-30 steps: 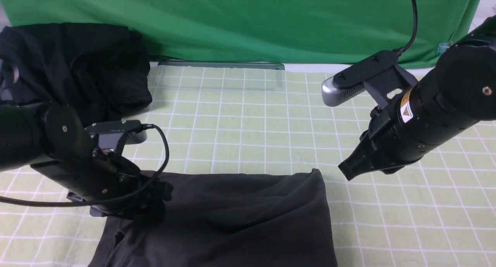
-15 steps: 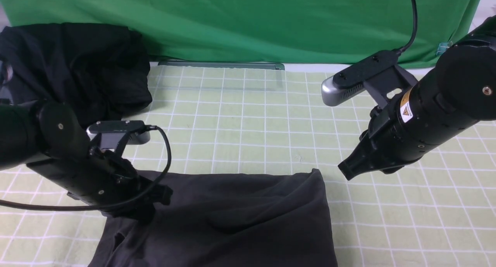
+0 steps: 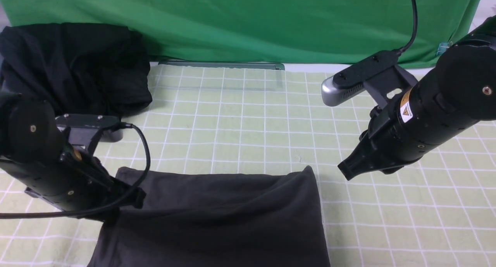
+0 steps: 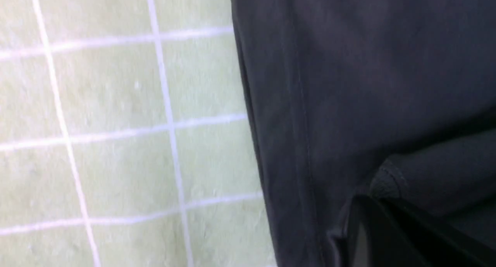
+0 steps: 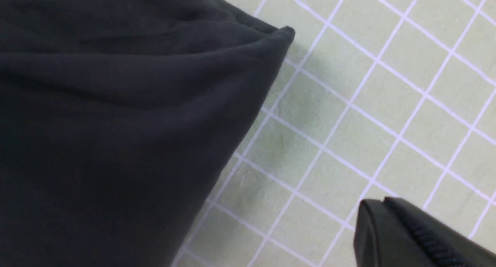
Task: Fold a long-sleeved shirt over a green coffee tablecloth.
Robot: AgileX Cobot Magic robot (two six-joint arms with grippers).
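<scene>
**Ana:** Two pincers, both clenched. The left gripper (image 3: 130, 199) is pinched onto the near-left edge of the long-sleeved shirt (image 3: 217, 216), the charcoal-grey cotton one, with a fold of fabric caught right at its tip in the left wrist view. The right gripper (image 3: 347, 170) is clenched on nothing and hangs above the pale yellow-green checked tablecloth (image 3: 240, 119), just off the shirt's far right corner (image 5: 285, 32).

**Ben:** Where does the shirt lie, then?

**Ana:** Flat on the tablecloth, stretching from the left gripper's tip across to a point just short of the right gripper. The heap of blacker garments (image 3: 77, 61) sits well behind the left gripper, apart from the shirt.

**Ben:** So the step in hand is a fold led by the left side?

**Ana:** That's my reading. To do it well, I'd lift only enough to clear the layer beneath, then carry the pinched edge across in a low arc so the fabric rolls over rather than drags.

**Ben:** And the right one?

**Ana:** Ideally it presses or grips that free corner, so the body doesn't slide along the tablecloth. I can't tell how many layers the left one has caught; a thin bite may slip, so move slowly.
</scene>
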